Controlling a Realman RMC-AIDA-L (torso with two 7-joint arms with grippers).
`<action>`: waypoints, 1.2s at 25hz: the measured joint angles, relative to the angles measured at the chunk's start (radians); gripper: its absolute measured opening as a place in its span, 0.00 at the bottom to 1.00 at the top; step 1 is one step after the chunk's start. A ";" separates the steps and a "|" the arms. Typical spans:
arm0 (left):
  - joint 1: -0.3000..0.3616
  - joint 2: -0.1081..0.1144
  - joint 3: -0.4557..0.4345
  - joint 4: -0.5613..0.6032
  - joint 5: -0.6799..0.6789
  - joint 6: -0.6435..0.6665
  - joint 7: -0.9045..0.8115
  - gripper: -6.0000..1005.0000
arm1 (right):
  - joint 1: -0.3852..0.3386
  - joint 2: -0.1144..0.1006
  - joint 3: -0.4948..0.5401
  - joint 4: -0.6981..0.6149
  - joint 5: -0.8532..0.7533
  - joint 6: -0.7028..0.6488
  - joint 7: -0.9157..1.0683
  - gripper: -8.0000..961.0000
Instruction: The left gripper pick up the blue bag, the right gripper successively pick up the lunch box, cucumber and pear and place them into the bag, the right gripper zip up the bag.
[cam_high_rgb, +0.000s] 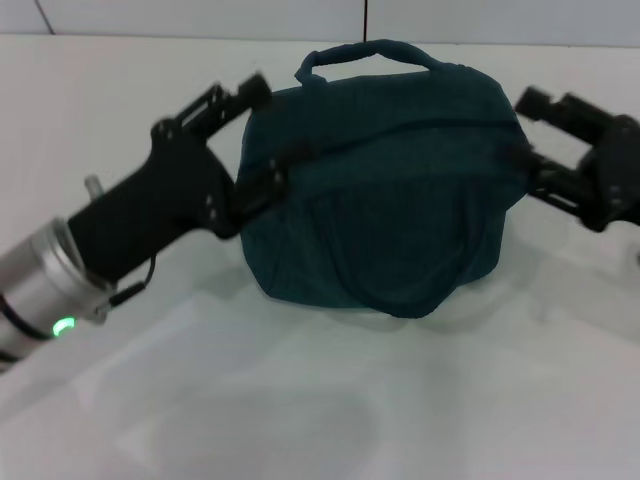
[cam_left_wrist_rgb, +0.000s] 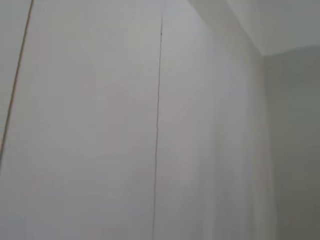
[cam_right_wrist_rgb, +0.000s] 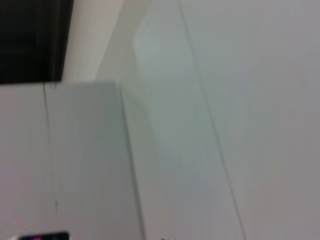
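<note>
From the 8 o'clock corner of the head view the left arm reaches in, silver wrist ring with its green light (cam_high_rgb: 64, 326) lowest, black forearm rising toward the middle. The left gripper (cam_high_rgb: 262, 135) is in the air above the left end of the blue bag (cam_high_rgb: 385, 200). One finger shows up near the bag's top corner, at about 10 o'clock from the bag's centre, the other lower down over the bag's side by the end of the zip line. The fingers look spread in the air above that end of the bag, not pressed on the fabric.

The blue bag stands on the white tabletop (cam_high_rgb: 300, 420) in the middle of the scene, upright, bulging, with one loop handle (cam_high_rgb: 365, 55) arched up at 12 o'clock and the other lying flat down its front face. The zip line runs across the top from left to right and looks closed along the stretch I can see. No contents are visible from outside.

At 3 o'clock the right gripper (cam_high_rgb: 530, 160) is in the air above the right end of the bag near the end of the zip, its arm trailing off the right edge. It is blurred, and I cannot tell whether its fingers are spread or pinched on anything.

Both wrist views show only pale wall panels and seams; neither shows the bag.
</note>
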 joint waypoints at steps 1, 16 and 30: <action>0.003 -0.002 0.001 -0.034 -0.001 0.012 0.045 0.67 | 0.009 0.007 -0.010 0.000 -0.001 0.014 -0.006 0.66; 0.003 -0.013 0.041 -0.167 -0.012 0.056 0.214 0.70 | 0.004 0.029 -0.014 -0.003 0.000 0.103 -0.117 0.66; -0.020 -0.018 0.041 -0.169 -0.020 0.066 0.218 0.70 | -0.032 0.048 -0.012 -0.003 0.063 0.103 -0.165 0.66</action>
